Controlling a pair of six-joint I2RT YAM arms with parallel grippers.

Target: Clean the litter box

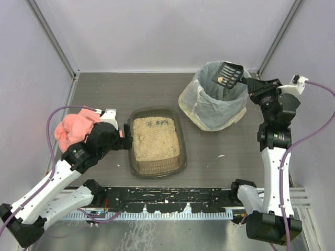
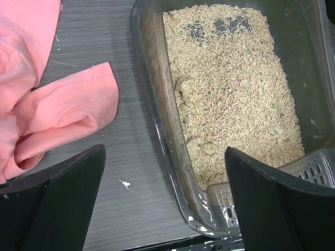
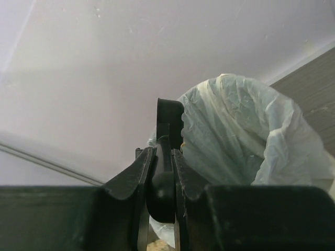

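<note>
1. Resting near the middle of the dark grey wood-grain table (image 1: 104,94), the shallow rectangular dark brown translucent plastic litter box (image 1: 157,170) (image 2: 157,104) is seen with its long sides running away from the arm bases.
2. Tan sandy granules (image 1: 154,137) (image 2: 235,89) are spread over its floor. Darker patches (image 2: 225,23) are seen at the far end and a few pale lumps (image 2: 184,86) along the left side.
3. The left gripper (image 1: 125,137) (image 2: 165,209) is spread wide at the box's left wall. One of its fingers (image 2: 63,193) is seen over the bare table and the other over the box's near corner, with the wall running between them. Whether the box is touched cannot be told.
4. A crumpled salmon-pink cloth (image 1: 76,129) (image 2: 47,104) is laid on the table left of the box, just beside the left arm.
5. The right gripper (image 1: 250,83) (image 3: 163,157) is pinched on the handle of a black slotted plastic scoop (image 1: 230,75) (image 3: 168,120).
6. The scoop's blade is held over the mouth of a round bin lined with a pale translucent bag (image 1: 209,112) (image 3: 235,130). The bin is stood at the far right, near the box's far right corner.
7. A few pale lumps (image 1: 221,79) are seen lying on the blade.
</note>
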